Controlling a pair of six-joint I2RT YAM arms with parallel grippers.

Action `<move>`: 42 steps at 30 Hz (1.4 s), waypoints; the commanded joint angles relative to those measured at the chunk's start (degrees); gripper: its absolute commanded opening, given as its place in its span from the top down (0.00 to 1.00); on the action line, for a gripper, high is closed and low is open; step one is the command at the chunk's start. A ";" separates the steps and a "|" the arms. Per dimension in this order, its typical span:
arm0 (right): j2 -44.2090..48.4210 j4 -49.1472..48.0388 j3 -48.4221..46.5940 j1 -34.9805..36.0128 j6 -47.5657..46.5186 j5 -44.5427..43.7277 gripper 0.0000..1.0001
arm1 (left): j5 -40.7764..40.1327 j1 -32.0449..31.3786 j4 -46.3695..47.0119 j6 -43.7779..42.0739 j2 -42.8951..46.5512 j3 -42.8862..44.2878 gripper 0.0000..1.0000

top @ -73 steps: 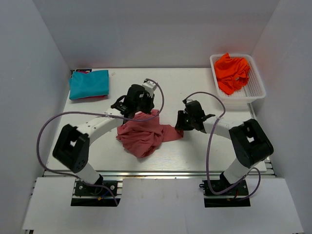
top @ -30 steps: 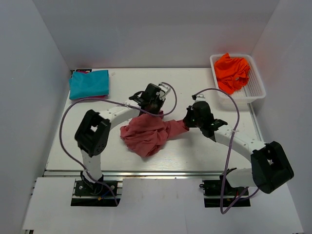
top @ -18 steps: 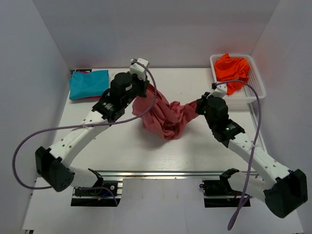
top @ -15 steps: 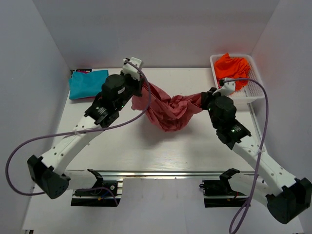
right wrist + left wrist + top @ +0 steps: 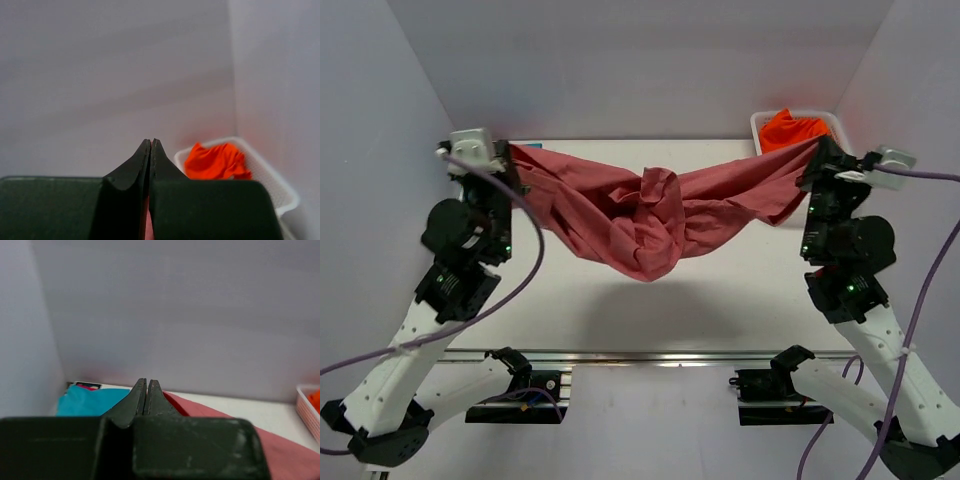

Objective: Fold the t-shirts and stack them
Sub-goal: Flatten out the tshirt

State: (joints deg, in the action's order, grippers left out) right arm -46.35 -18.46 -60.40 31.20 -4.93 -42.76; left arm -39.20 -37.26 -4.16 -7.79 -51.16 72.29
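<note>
Holding dusty-red t-shirt (image 5: 650, 215) aloft, strung left to right above table (image 5: 720, 300).
Pinching left end in left gripper (image 5: 508, 158), right end in right gripper (image 5: 817, 158), both jaw pairs pressed together on cloth; sagging, bunched mid-span. Judged light, limp, twisted: best regripped at hem corners or shoulder seams. Noting teal t-shirt (image 5: 87, 399) far left, orange t-shirt (image 5: 785, 128) in basket (image 5: 758, 122) far right.

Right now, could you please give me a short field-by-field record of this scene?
Held item: dusty-red t-shirt, stretched between both grippers, bunched and sagging mid-span
Left gripper: shut on the shirt's left end
Right gripper: shut on its right end
Basket: white mesh, far right, holds the orange t-shirt
Teal t-shirt: far-left corner of the table
</note>
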 commanded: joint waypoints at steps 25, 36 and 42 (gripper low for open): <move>6.36 -20.74 -8.77 0.09 -27.24 -9.62 1.00 | 4.22 -0.36 3.64 -4.95 20.84 -3.83 1.00; -0.14 -12.84 -7.37 0.00 -18.21 -7.95 1.00 | -0.25 -0.36 5.39 -3.63 10.13 -4.97 1.00; -11.12 -14.77 -3.85 -0.96 -15.30 -14.71 1.00 | -10.36 0.87 7.50 -1.27 -8.65 -4.97 1.00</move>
State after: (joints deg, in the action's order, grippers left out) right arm -53.54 -32.88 -65.45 31.00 -23.31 -52.69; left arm -43.59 -37.06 3.27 -10.68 -52.49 67.24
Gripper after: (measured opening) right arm 0.011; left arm 0.036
